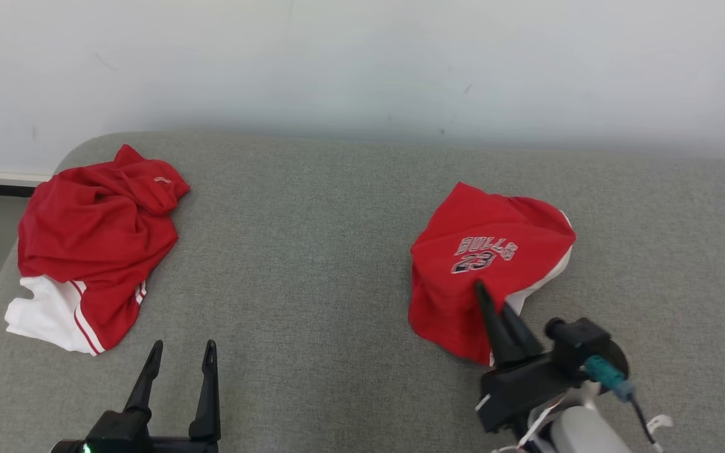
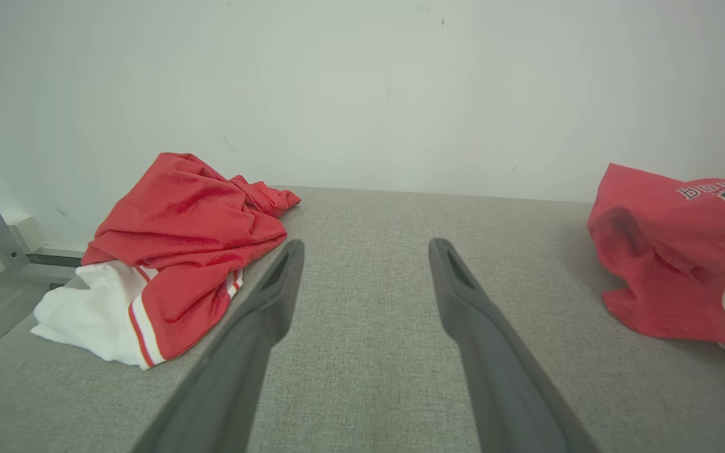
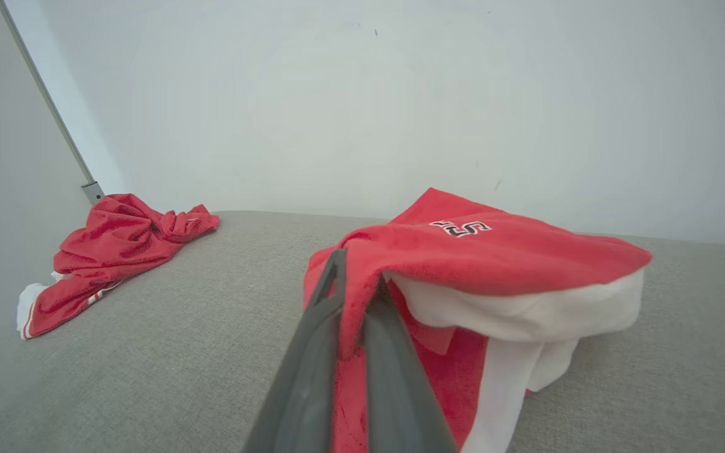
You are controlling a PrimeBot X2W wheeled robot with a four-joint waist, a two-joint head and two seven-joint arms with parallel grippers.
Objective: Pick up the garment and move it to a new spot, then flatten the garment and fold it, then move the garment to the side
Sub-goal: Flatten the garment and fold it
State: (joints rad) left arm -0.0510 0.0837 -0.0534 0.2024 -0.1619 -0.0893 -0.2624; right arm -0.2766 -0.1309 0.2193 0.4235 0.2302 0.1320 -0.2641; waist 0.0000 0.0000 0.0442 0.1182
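Grey cushion (image 1: pixel 337 283): right gripper (image 1: pixel 491 297) angled inward, clamped on red Bulls garment (image 1: pixel 494 239); left gripper (image 1: pixel 184 346) spread wide, raised, pointing forward.

Grey surface (image 1: pixel 312 264) bare between left red garment (image 1: pixel 92 245) and Bulls garment (image 1: pixel 488 270); wall (image 1: pixel 362 63) blocks far side

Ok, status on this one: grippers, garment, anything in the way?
Right gripper shut on the Bulls garment, pinching its red cloth. Left gripper open, holding nothing. Second red garment lies apart on the robot's left, nothing blocking.

The right hand (image 3: pixel 357 277) pinches a fold of the red-and-white garment (image 3: pixel 494 251) on the grey cushion (image 3: pixel 180 352).
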